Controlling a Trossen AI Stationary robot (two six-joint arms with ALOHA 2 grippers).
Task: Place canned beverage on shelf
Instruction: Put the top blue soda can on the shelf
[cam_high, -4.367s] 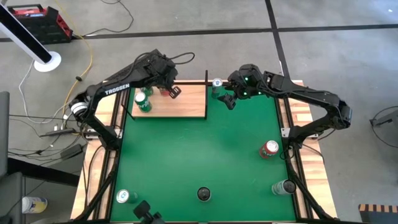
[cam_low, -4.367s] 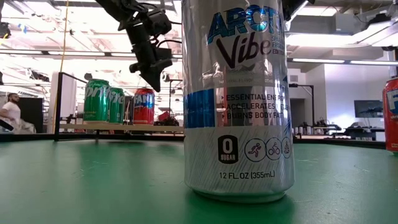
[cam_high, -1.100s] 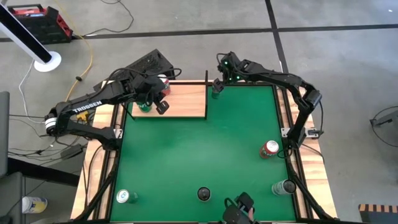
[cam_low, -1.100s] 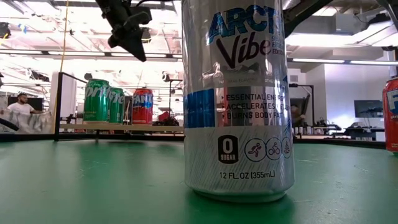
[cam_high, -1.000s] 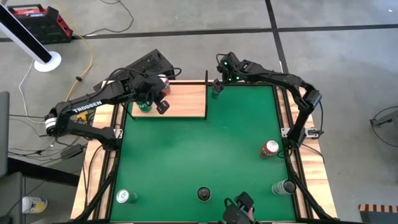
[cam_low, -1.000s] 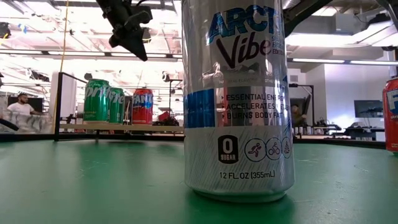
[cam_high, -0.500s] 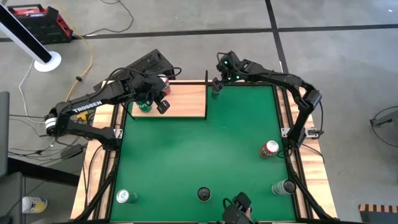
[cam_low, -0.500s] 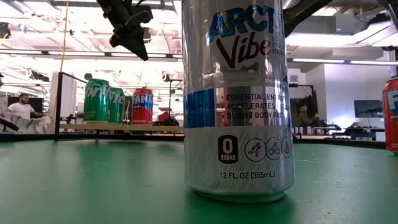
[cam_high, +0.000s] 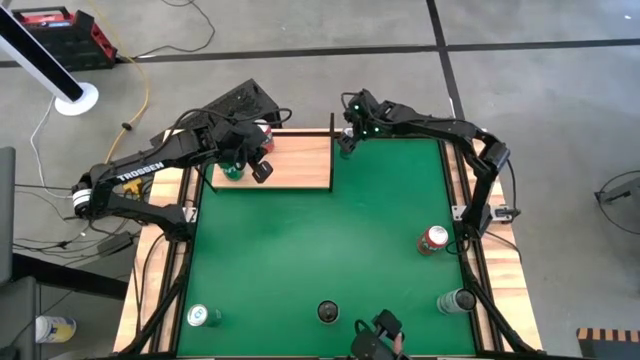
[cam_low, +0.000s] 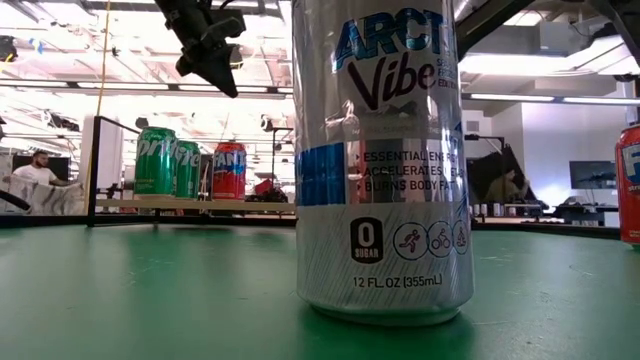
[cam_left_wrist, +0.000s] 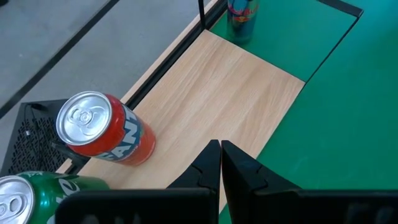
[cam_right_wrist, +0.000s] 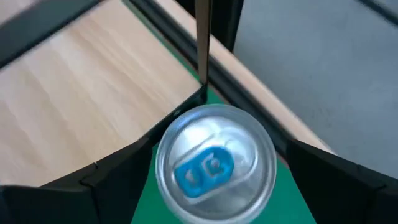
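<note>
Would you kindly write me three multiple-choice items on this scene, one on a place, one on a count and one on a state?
1. Where does the silver can with the blue tab stand?
A. On the green mat, just off the corner of the pale wooden shelf
B. In the middle of that shelf
C. On the grey floor

2. How many cans stand on the shelf?
A. One
B. Three
C. Five

3. How are the left gripper's fingers?
A. Pressed together, empty
B. Spread wide
C. Clamped on a can

Answers:
1 A: the right wrist view shows it on green beside the shelf's corner post, between the right gripper's open fingers.
2 B: the low view shows two green cans and a red can there.
3 A: the left wrist view shows them touching with nothing between.
</note>
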